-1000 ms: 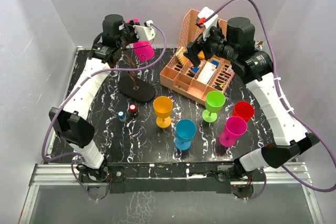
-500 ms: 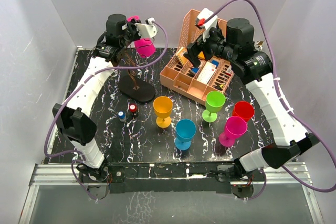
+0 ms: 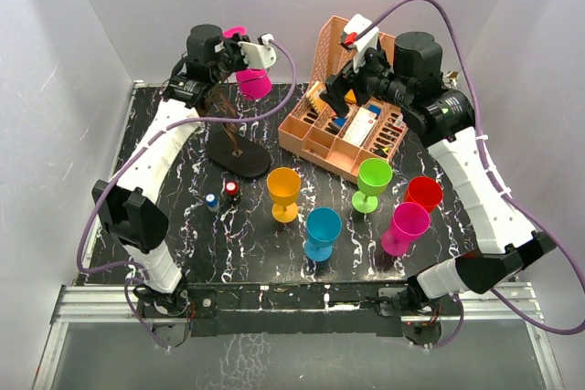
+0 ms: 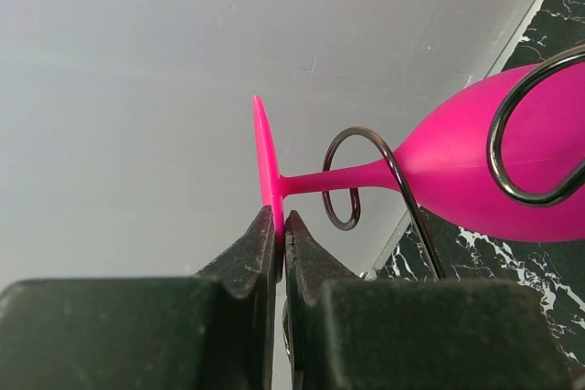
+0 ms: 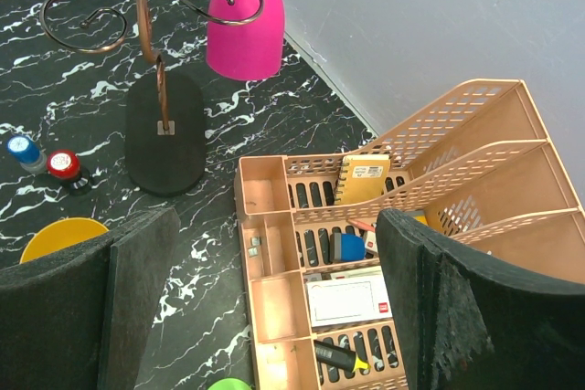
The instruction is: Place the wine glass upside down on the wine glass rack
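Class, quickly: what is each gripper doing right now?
Left gripper: closed on the pink wine glass at its foot.
Right gripper: open, holding nothing.

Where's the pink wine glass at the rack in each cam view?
Top external: pink wine glass upper left, at the top of the wine glass rack.
Left wrist: glass centre to right edge, lying sideways, foot pinched by the left gripper.
Right wrist: glass top centre, bowl opening down.
Shared landmark: the rack's wire curls.
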Controlling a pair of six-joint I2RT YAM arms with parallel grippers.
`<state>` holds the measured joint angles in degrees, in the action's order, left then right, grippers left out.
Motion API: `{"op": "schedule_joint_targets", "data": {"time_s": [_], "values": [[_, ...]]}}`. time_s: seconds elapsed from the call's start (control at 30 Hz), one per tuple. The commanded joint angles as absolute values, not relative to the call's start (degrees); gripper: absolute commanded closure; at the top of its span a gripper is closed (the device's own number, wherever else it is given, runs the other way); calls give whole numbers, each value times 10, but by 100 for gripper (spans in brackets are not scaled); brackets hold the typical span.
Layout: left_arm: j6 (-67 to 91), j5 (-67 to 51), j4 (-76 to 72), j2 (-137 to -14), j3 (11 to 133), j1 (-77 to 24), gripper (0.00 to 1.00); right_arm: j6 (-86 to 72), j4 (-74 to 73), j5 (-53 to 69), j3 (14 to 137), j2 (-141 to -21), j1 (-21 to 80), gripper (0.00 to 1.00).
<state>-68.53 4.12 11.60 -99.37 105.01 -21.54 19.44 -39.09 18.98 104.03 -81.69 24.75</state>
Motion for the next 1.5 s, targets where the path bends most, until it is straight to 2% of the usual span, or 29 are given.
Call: {"op": "schedule_joint_targets", "data": {"time_s": [0.0, 1.47], "values": [[-695, 40, 95, -995, 1063, -220, 100, 199, -360, 184, 1042, -798, 248, 2], [-642, 113, 176, -1010, 1103, -221, 100, 200, -358, 184, 1034, -795, 248, 2]]}}
